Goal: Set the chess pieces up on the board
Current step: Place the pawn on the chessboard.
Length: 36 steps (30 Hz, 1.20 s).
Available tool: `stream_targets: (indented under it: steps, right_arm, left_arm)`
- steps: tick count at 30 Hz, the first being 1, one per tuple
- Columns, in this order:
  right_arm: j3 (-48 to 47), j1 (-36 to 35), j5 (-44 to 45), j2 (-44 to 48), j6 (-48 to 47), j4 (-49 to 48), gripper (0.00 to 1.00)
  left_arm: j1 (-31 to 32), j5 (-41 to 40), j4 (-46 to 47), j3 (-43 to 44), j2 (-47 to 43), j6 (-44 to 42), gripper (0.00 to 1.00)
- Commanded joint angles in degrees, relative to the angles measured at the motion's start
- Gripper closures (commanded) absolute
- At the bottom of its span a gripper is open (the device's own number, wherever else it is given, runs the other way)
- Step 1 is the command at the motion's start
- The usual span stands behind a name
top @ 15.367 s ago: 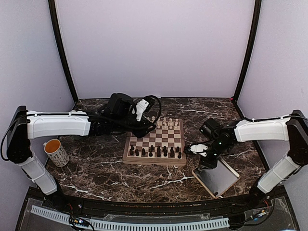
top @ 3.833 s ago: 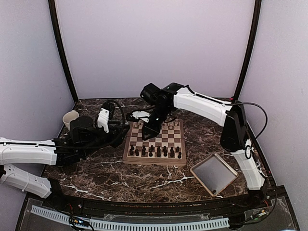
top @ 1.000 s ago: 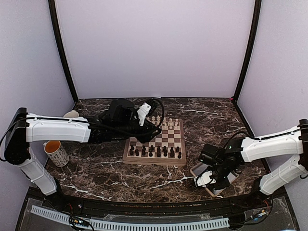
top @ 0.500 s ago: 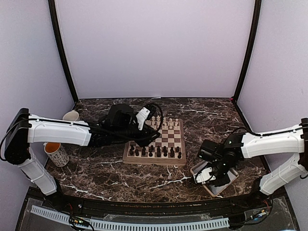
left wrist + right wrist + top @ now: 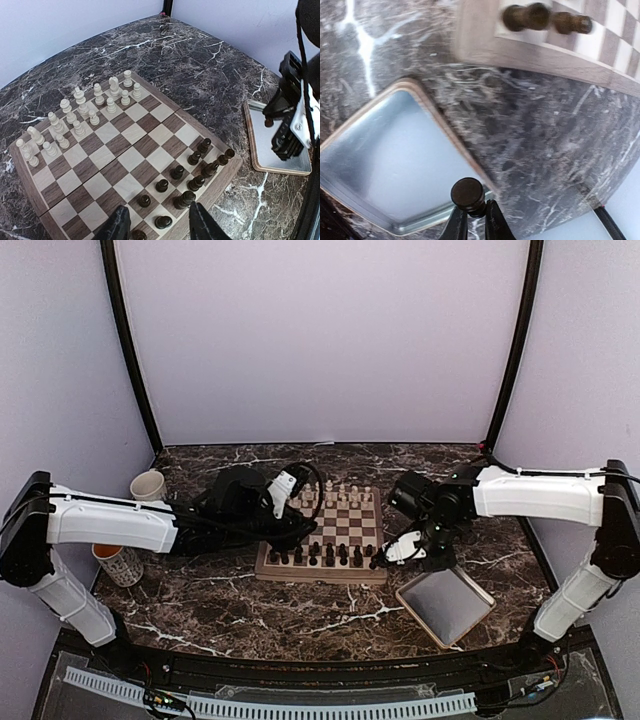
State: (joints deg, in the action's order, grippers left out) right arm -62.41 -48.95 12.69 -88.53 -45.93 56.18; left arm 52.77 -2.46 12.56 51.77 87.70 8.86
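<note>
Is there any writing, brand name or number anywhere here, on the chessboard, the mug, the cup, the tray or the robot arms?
No text can be read in any view.
Chessboard: no letters or numbers along its rim.
Patterned mug: dark marks, too small to tell if they are writing.
White cup: plain.
Tray: bare.
Left arm and right arm: no legible label on their white shells.

The overhead camera, high behind the near edge, looks down and forward over the whole table (image 5: 300,615). The left wrist camera slants across the board (image 5: 320,578) from close by. The right wrist camera (nearest of all) stares down at the tray (image 5: 445,605). All three views share board and tray.
</note>
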Motion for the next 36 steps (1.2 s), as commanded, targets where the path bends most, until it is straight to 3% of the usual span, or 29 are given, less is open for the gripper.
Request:
stream_targets:
  steps: [1,8,13,27,36]
  right_arm:
    - [-9.13,2.48,7.56,-5.42,-4.22,-0.14,0.89]
    - [-21.64,3.39,14.6,-15.36,-8.61,-0.74,0.88]
    - [-27.84,3.4,14.86,-20.29,-9.61,-0.13,0.88]
    - [-37.95,1.78,20.15,-30.84,-8.62,-1.2,0.87]
    - [-42.83,-0.09,16.46,-34.65,-7.24,0.34,0.85]
  left_arm:
    - [-0.39,-2.05,0.56,-2.3,-4.37,0.92,0.57]
    - [-0.48,-4.79,-0.21,-6.02,-8.72,1.54,0.57]
    - [-0.57,-5.39,0.5,-7.58,-9.9,3.28,0.57]
    - [-0.65,-4.54,-0.48,-7.92,-9.67,4.58,0.56]
    - [-0.63,-4.41,-0.82,-8.27,-9.67,5.14,0.56]
